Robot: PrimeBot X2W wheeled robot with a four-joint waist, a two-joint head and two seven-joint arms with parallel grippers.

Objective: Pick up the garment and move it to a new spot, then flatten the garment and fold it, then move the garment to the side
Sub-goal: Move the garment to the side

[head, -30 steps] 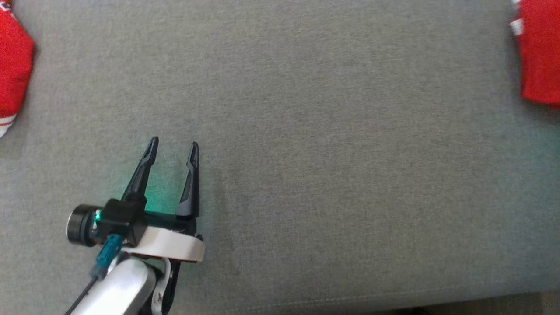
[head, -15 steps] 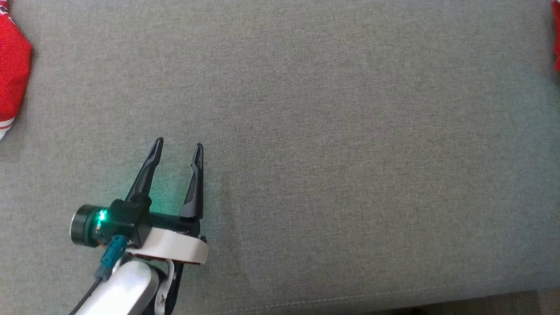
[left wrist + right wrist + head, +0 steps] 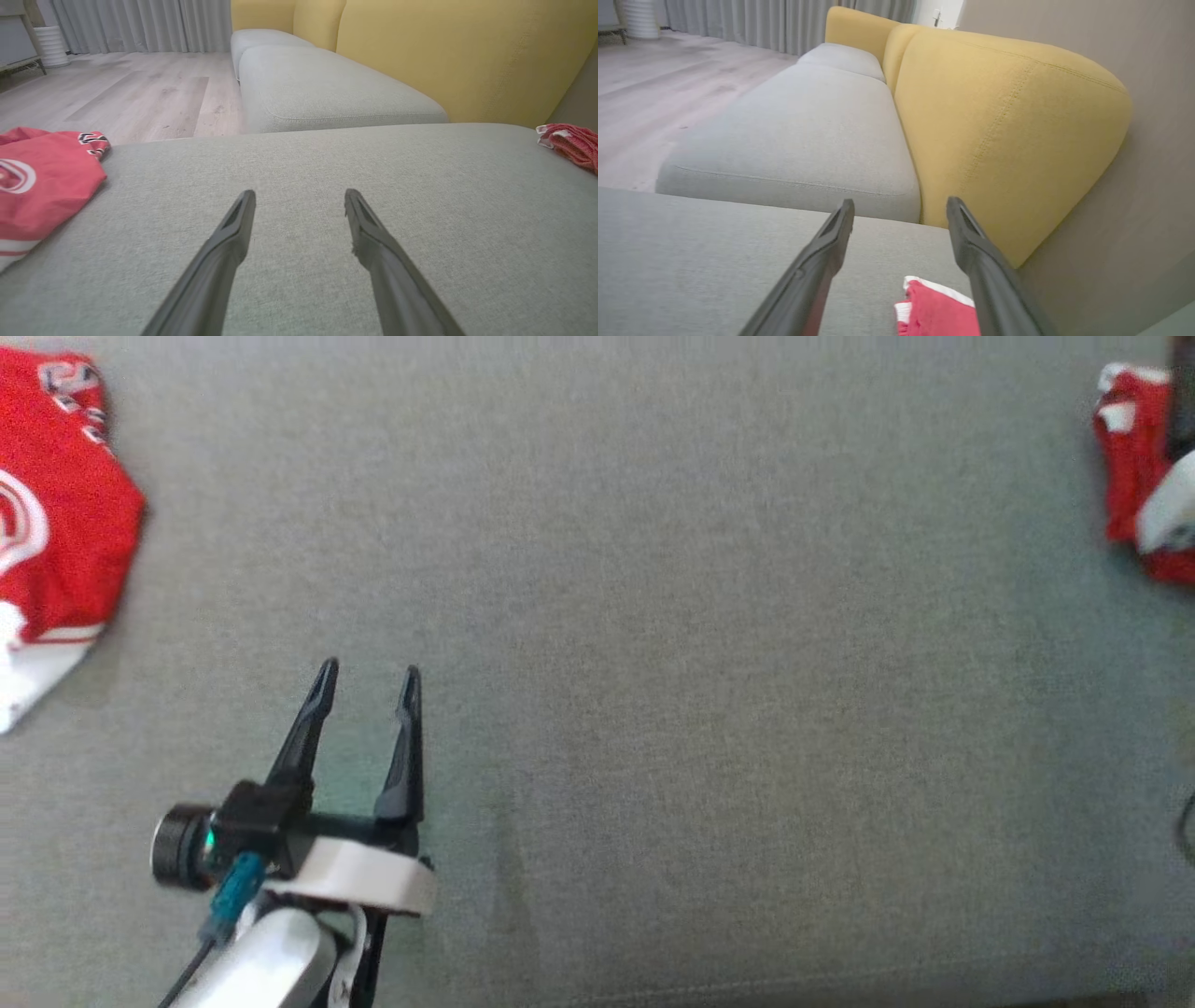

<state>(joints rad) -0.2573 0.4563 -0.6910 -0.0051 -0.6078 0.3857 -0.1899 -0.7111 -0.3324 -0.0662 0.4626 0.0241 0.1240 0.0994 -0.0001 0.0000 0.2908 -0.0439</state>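
Off at the grey seat cushion's (image 3: 700, 663) right edge lay the folded red garment (image 3: 1125, 457), its visible part running near-to-far, beneath the right gripper's (image 3: 900, 201) widely parted fingers. A red jersey (image 3: 56, 541) lay at the left edge, well apart from the left gripper (image 3: 369, 668), also spread wide. Wrist views added a yellow backrest (image 3: 994, 116) and wooden floor (image 3: 131, 88).

Left garment (image 3: 56, 523): red, with a white ring logo, dark-and-white markings at one corner and a white band along its near end.
Left garment, pose: loosely rumpled, lying at the left edge of the grey cushion (image 3: 653, 616).
Right garment (image 3: 1125, 467): red with white trim.
Right garment, pose: folded into a small bundle at the cushion's right edge.
Spacing: the two lie well apart.
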